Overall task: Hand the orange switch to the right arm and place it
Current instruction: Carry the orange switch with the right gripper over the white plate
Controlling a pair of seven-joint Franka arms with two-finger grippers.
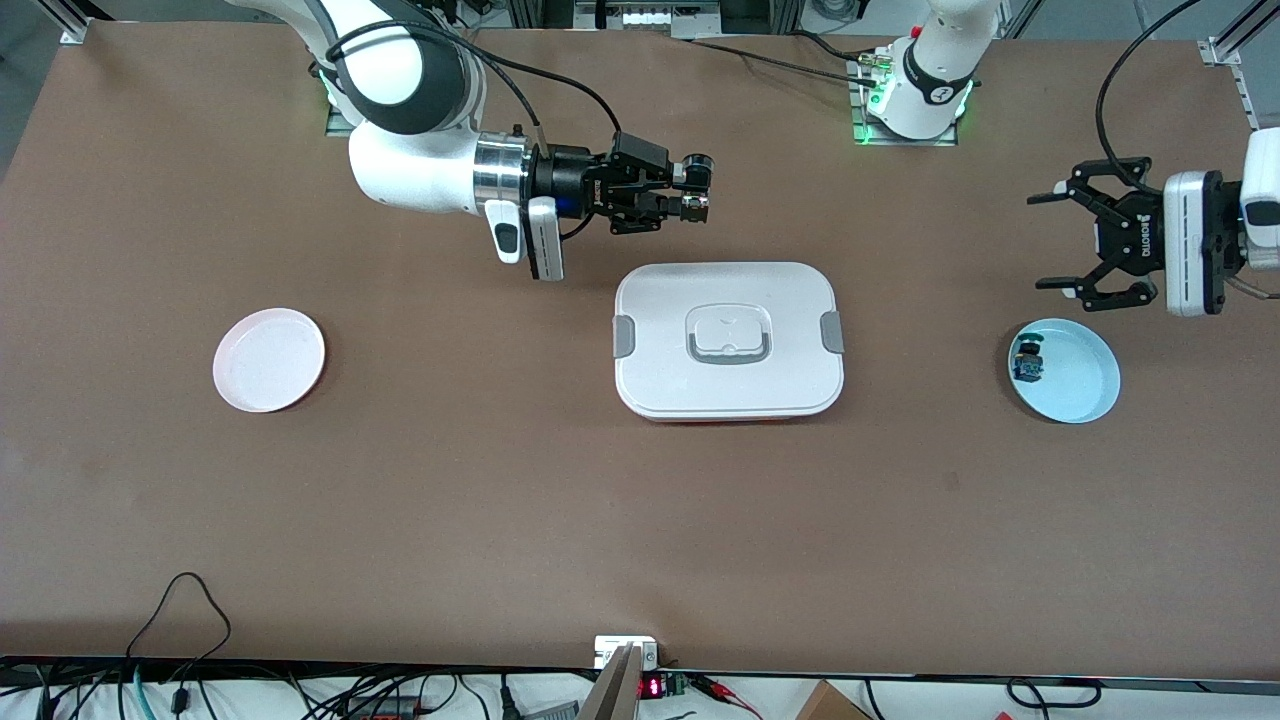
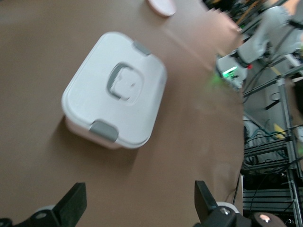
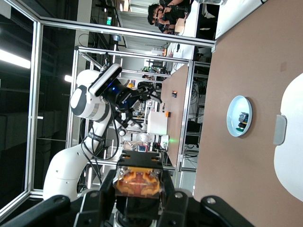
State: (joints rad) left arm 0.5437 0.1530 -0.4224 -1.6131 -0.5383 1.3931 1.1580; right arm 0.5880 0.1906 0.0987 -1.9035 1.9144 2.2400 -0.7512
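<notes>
The orange switch [image 3: 139, 182] sits clamped between the black fingers of my right gripper [image 1: 694, 188], its orange block facing the right wrist camera. This right gripper [image 3: 139, 194] is shut on it and held level in the air, over bare table just off the edge of the white box [image 1: 728, 340]. My left gripper [image 1: 1058, 242] hangs open and empty over the table beside the blue plate [image 1: 1080, 390]. In the left wrist view its two fingertips [image 2: 75, 201] stand wide apart with only brown table between them.
The lidded white box [image 2: 116, 90] sits mid-table. The blue plate [image 3: 235, 118] at the left arm's end holds a blue-green switch [image 1: 1027, 362]. A pink plate [image 1: 268, 360] lies at the right arm's end. Cables run along the table's near edge.
</notes>
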